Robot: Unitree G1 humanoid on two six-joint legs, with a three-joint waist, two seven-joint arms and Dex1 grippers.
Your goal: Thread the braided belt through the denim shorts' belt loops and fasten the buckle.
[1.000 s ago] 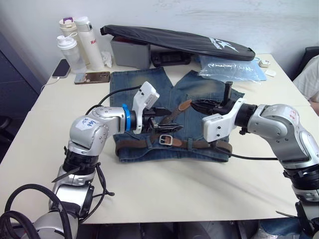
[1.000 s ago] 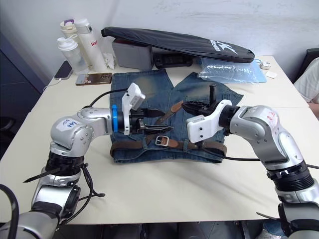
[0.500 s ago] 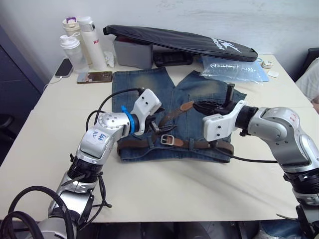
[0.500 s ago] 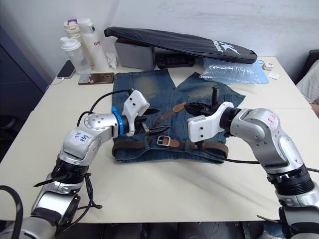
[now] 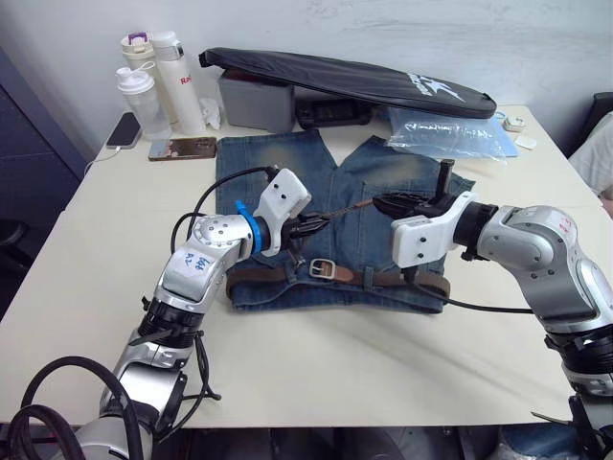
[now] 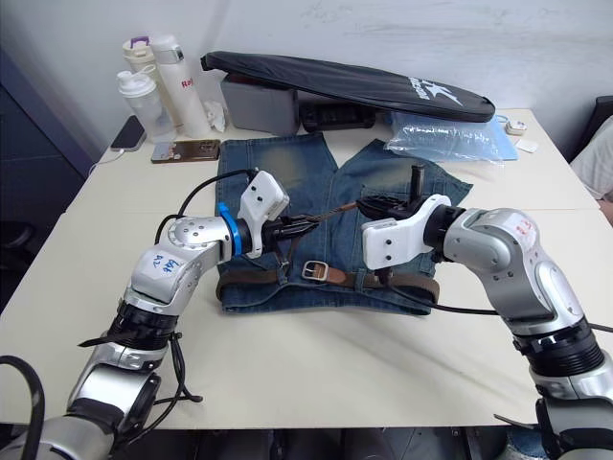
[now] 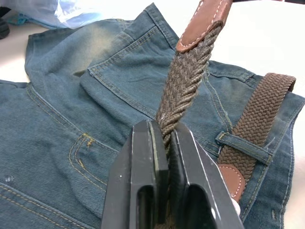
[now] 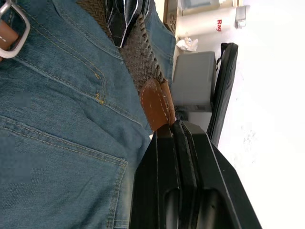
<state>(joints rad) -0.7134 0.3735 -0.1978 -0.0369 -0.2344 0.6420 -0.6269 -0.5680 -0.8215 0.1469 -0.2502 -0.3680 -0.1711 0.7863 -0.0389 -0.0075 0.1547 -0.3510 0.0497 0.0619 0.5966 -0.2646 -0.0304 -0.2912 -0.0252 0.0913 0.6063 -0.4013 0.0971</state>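
Note:
The denim shorts (image 5: 287,172) lie flat mid-table, waistband toward me. The braided belt (image 5: 383,278) runs along the waistband under a belt loop (image 7: 243,148), and the silver buckle (image 5: 323,268) rests at its middle. The belt's free end rises off the denim, stretched between both grippers. My left gripper (image 5: 316,223) is shut on the braided strap (image 7: 183,81) just short of the tan tip (image 7: 202,21). My right gripper (image 5: 380,203) is shut on that tan tip (image 8: 157,107), which shows close up in the right wrist view.
Bottles (image 5: 153,81), a phone (image 5: 177,149), a grey box (image 5: 251,101), a long black bag (image 5: 345,77) and a clear plastic bag (image 5: 445,134) line the table's far side. A person's sleeve (image 5: 596,144) shows at the right edge.
My left gripper, open a moment ago, has shut on the belt's free end. The strap now runs taut between the two grippers. The right gripper keeps its hold on the tip.

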